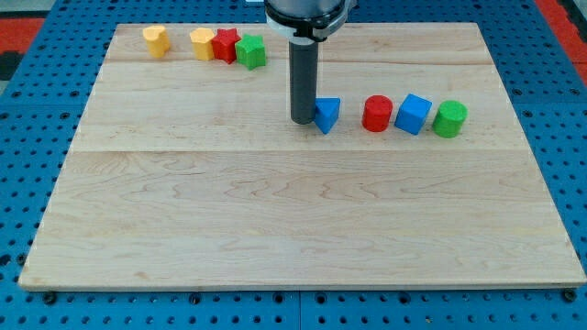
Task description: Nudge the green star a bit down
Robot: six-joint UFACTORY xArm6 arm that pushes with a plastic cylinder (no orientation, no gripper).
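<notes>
The green star (250, 52) sits near the view's top left, touching a red star (226, 44) on its left. My tip (302, 121) rests on the board well to the lower right of the green star, right beside the left side of a blue triangular block (326, 113). The dark rod rises from the tip to the arm at the view's top.
A yellow block (202, 42) touches the red star's left, and another yellow block (156, 40) lies further left. A red cylinder (377, 114), a blue cube (414, 114) and a green cylinder (449, 119) line up right of the blue triangle. The wooden board (275, 220) has blue pegboard around it.
</notes>
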